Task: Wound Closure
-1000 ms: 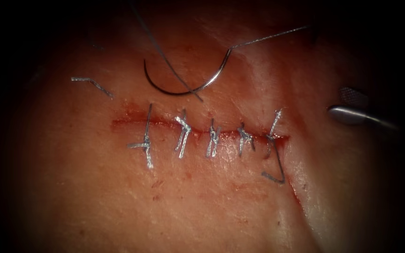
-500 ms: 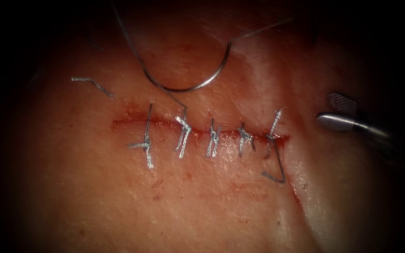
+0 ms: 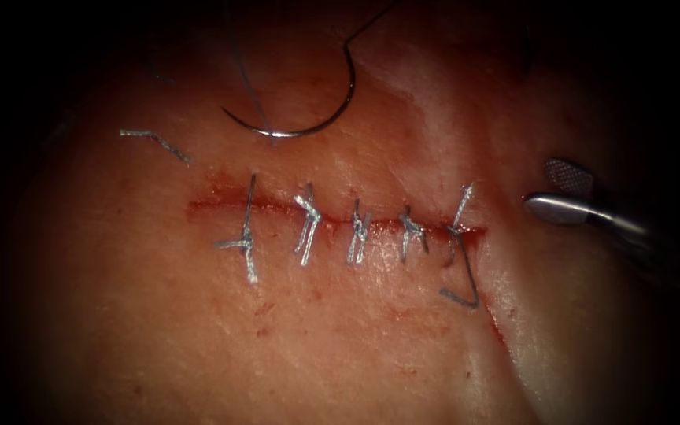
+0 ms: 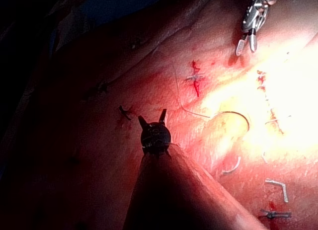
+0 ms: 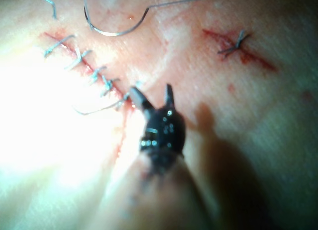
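Note:
The cut [image 3: 214, 208] runs across the tissue [image 3: 340, 338] and is held by several stitches [image 3: 357, 232]. The curved needle [image 3: 308, 126] lies free on the tissue beyond the cut, not in the tissue. Its thread [image 3: 371, 17] leads away from its blunt end, and another strand [image 3: 242, 71] runs down to the curve. My right tool [image 3: 548, 191] hovers past the cut's right end, jaws open and empty. The right wrist view shows those jaws [image 5: 151, 96] apart near the last stitch. My left tool [image 4: 151, 119] stands with jaws apart, holding nothing, short of the needle [image 4: 231, 121].
A cut end of thread [image 3: 155, 140] lies above the cut's left end. A loose tail [image 3: 462, 295] hangs from the rightmost stitch. Red fluid lines the cut. A second short cut with one stitch [image 5: 233, 43] lies further off on the tissue.
The needle has slid up and turned, its blunt end now pointing upward. The strand that crossed it near the cut has drawn away upward. My right tool has crept left.

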Robot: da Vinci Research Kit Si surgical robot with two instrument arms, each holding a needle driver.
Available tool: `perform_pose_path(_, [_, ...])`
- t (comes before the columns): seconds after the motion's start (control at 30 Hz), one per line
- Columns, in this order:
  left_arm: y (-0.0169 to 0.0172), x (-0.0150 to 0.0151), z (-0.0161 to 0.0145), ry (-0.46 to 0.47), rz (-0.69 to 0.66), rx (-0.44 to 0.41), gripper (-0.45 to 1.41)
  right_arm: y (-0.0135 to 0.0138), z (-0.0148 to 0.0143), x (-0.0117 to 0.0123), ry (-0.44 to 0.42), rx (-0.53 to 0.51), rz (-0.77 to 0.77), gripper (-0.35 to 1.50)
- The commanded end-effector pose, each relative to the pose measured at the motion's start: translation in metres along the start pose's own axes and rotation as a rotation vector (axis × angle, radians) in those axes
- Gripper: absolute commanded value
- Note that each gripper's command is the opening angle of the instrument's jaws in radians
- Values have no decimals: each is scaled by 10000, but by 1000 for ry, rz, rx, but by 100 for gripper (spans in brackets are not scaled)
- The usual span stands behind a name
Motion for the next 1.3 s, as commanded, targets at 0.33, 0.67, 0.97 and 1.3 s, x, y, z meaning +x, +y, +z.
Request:
perform_pose_path(0.33, [31,3,-5,-1,-293,32,108,-8,12,-9,-5,16,-1,147])
perform_pose_path(0.67, [136,17,-21,127,-335,-125,104,-11,-2,-11,-58,41,-68,148])
perform_pose_path(0.97, [230,42,4,182,-302,-217,103,1,-89,-9,-423,39,-251,135])
perform_pose_path(1.3, [304,26,30,216,-239,-294,89,-58,-139,-12,-645,47,-401,133])
